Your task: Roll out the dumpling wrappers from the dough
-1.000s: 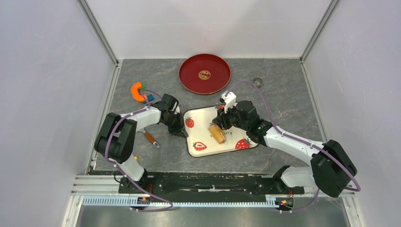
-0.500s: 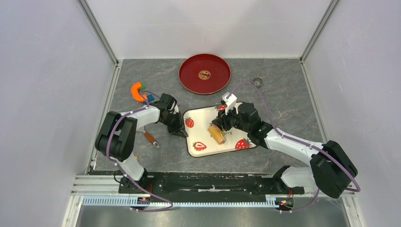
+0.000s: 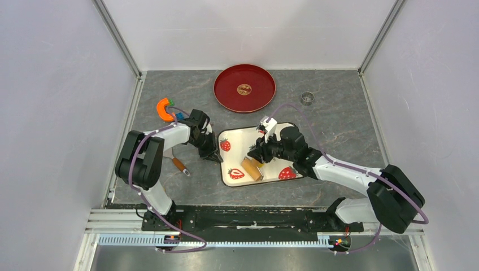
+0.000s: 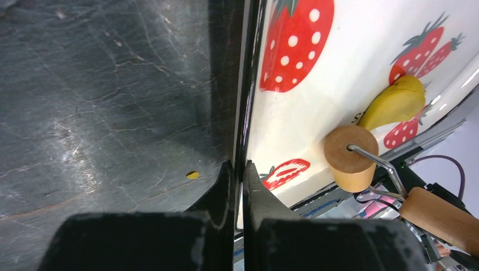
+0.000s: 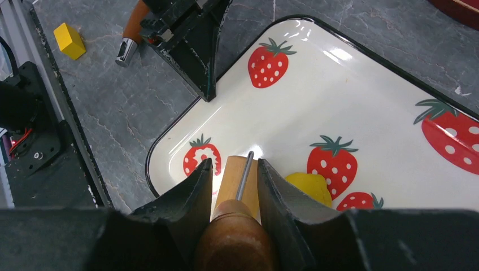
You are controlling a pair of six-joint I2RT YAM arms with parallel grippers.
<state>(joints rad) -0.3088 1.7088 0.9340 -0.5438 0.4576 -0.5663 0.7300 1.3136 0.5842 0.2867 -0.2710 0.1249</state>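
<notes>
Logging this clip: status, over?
Left gripper shut on tray rim. Right gripper shut on rolling pin. Yellow dough lump on tray beside it, not flat. Nothing in the way.

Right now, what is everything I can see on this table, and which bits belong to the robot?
Plate: one, red, far middle of table.
Printed emblem: one, small gold, centre of the plate.
Strawberry tray: one, white with red strawberries, table's middle.
Dough lump: one, yellow, on the tray by the roller.
Rolling pin: one, wooden, on the tray.
Metal ring: one, silver, right of the plate.
Curved tool: one, orange and blue, far left.
Wooden-handled tool: one, brown, left of the tray.
Cube: one, yellow, near edge by the left arm's base.
Left gripper: one, black, clamped on the tray's rim.
Right gripper: one, black, gripping the rolling pin's handle.
</notes>
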